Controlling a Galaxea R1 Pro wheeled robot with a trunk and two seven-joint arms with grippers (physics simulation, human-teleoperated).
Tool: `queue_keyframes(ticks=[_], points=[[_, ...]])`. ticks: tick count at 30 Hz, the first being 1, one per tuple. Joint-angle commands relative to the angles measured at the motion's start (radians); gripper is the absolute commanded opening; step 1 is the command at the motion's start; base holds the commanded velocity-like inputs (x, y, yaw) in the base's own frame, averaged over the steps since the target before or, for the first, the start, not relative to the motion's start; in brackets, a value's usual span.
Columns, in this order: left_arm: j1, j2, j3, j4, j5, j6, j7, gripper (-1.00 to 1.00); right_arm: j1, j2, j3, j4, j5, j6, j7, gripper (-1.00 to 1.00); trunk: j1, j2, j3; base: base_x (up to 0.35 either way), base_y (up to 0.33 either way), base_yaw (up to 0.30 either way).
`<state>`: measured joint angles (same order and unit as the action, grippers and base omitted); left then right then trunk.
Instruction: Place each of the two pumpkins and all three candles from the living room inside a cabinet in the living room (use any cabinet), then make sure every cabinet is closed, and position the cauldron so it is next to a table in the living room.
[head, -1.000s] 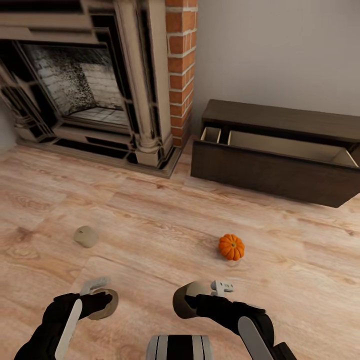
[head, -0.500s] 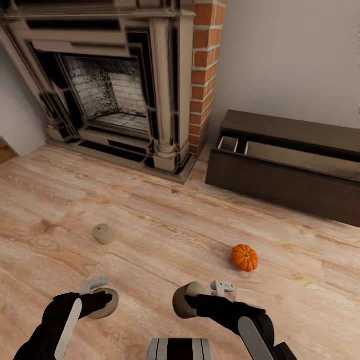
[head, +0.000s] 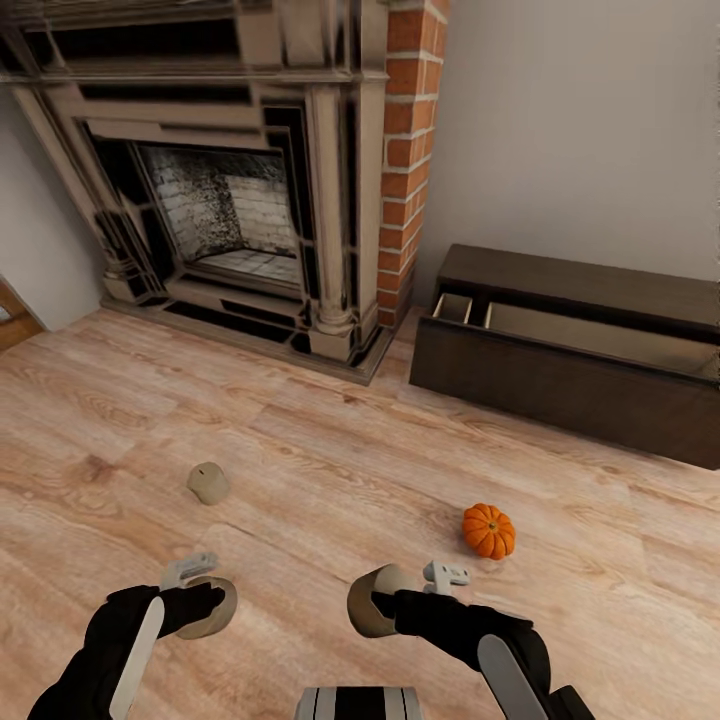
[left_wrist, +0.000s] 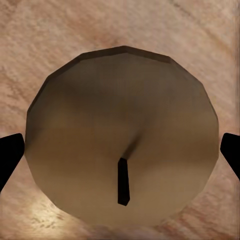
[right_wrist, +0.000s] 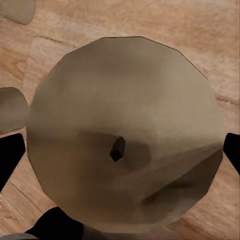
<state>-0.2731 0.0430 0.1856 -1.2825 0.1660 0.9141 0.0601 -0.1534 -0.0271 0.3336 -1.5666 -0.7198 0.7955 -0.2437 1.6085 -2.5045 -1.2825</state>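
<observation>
- Since the earlier frames the whole head view has swung, bringing more of the fireplace in and pushing the cabinet toward the edge; the arms and the candles they hold sit in the same place in the picture.
- The black left gripper (head: 205, 600) is closed on a stubby cream-beige cylindrical candle (head: 210, 607); in the left wrist view that candle's round wick end (left_wrist: 122, 135) sits between both dark fingertips (left_wrist: 10, 155).
- The black right gripper (head: 385, 602) clamps a second cream-beige candle (head: 368, 598), its wick end (right_wrist: 125, 135) also spanning the fingers.
- A third loose beige candle (head: 208, 483) lies on the pale wooden plank floor (head: 330, 470), ahead of the left gripper.
- A small bright orange ribbed pumpkin (head: 489, 530) rests on the floor ahead of the right gripper.
- Beyond, the long low dark brown wooden cabinet (head: 560, 375) stands against the wall, its beige-lined drawer (head: 600, 338) pulled open.
- Beside it stands the brick-sided fireplace (head: 250, 190).
</observation>
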Motion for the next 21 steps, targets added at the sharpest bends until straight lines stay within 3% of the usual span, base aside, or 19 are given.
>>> queue_keyframes(ticks=[1, 11, 21], points=[[0.000, 0.000, 0.000, 0.000, 0.000, 0.000, 0.000, -1.00, 0.000, 0.002, 0.000, 0.000, 0.000, 0.000, -0.001, -1.00, 0.000, 0.000, 0.004, 0.000, 0.000, 0.000], [0.000, 0.000, 0.000, 0.000, 0.000, 0.000, 0.001, -1.00, 0.000, 0.002, -0.008, 0.000, 0.000, 0.001, -0.002, -1.00, -0.005, 0.003, 0.043, 0.000, 0.000, 0.016], [0.000, 0.000, -0.001, 0.000, 0.000, -0.001, 0.000, -1.00, 0.000, 0.008, -0.003, 0.000, 0.000, 0.002, -0.005, -1.00, -0.016, 0.018, 0.080, 0.000, 0.000, 0.260]])
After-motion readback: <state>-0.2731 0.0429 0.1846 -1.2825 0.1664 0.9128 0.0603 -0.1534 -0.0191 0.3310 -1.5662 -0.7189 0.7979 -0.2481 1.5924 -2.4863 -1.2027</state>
